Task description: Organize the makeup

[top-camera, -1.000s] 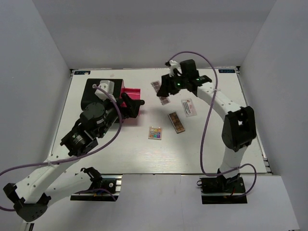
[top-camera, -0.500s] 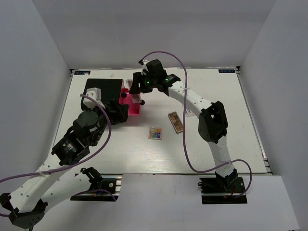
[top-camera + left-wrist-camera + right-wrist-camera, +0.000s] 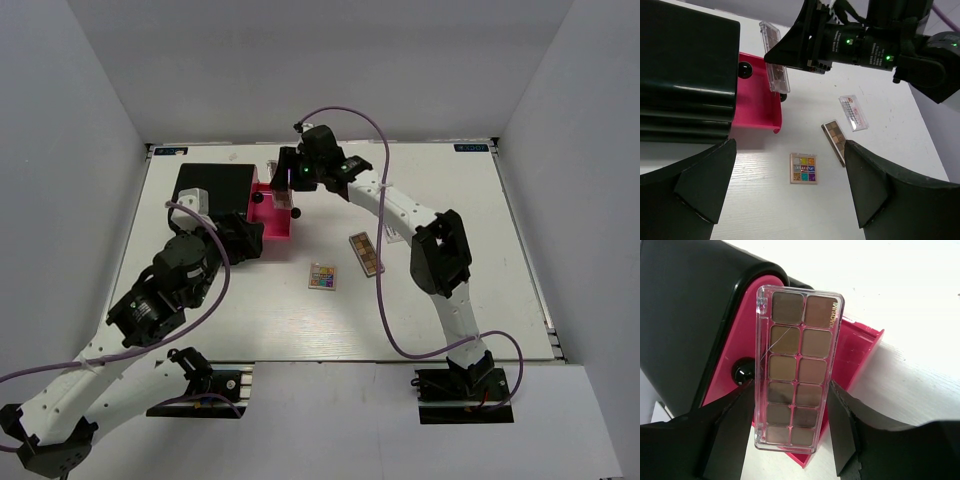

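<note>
Where wrist view counts 12 pans (image 3: 788, 307), right jaws grasping palette (image 3: 792, 367), left jaws released

My right fingers (image 3: 722, 440) are black. Between them the clear palette (image 3: 792, 365) shows two columns of brown squares, tans and mid browns at one end, darker browns at the other, with small gold lettering down one side. Behind it the drawer (image 3: 860, 365) is hot pink with a glossy black knob (image 3: 743, 373), set in a glossy black box (image 3: 690, 305). My left fingers (image 3: 705, 185) are black too. On the white table (image 3: 450, 310), near its middle, the square palette (image 3: 803, 168) has a pale pink frame around nine pans, yellow, green, orange, blue, teal and purple among them. The brown palette (image 3: 835, 141) beside it has brown squares in a dark frame. The packet (image 3: 854, 112) is white with red print.
</note>
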`<action>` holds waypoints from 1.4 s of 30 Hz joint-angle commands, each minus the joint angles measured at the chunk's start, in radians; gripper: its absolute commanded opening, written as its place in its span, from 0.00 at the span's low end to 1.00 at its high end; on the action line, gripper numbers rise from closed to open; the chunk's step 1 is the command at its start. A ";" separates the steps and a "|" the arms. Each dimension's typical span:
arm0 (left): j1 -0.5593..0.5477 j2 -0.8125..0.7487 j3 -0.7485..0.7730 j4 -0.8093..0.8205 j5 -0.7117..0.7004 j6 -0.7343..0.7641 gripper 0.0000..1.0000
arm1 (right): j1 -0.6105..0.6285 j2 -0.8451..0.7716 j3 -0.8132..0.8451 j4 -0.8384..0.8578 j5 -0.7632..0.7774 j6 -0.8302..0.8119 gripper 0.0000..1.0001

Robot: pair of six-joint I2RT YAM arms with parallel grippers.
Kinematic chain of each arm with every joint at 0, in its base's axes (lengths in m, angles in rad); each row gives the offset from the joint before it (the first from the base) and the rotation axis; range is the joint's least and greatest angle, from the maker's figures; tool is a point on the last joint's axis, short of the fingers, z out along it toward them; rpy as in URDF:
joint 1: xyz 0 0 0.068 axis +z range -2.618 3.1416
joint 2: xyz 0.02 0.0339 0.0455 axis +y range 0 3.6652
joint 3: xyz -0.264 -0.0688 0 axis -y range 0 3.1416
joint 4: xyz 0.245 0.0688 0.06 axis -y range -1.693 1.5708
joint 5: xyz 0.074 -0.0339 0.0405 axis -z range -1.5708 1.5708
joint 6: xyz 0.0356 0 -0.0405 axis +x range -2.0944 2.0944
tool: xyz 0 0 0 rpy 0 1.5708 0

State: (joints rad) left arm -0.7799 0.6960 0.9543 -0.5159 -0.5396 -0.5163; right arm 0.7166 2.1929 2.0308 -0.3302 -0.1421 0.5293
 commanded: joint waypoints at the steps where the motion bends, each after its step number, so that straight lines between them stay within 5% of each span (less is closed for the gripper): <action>1: 0.005 -0.029 -0.005 -0.018 -0.016 -0.010 0.98 | 0.021 0.022 0.028 0.051 0.019 0.023 0.17; 5: 0.005 -0.044 -0.009 -0.027 -0.023 -0.014 0.98 | 0.029 0.027 0.022 0.051 0.026 0.029 0.20; 12: 0.005 -0.047 -0.009 -0.024 -0.023 -0.017 0.98 | 0.034 0.021 0.003 0.049 0.026 0.026 0.51; 15: 0.005 -0.043 -0.008 -0.016 -0.019 -0.014 0.98 | 0.032 0.008 -0.007 0.048 0.024 0.021 0.58; 36: 0.005 0.007 0.009 0.017 0.027 -0.014 0.98 | 0.040 -0.039 -0.049 0.043 -0.013 0.008 0.68; 42: 0.005 0.098 0.015 0.099 0.148 0.013 0.90 | 0.034 -0.119 -0.072 0.114 -0.155 -0.104 0.56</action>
State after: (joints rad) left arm -0.7799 0.7448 0.9470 -0.4683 -0.4808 -0.5236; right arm 0.7483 2.1933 1.9629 -0.3042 -0.1967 0.5045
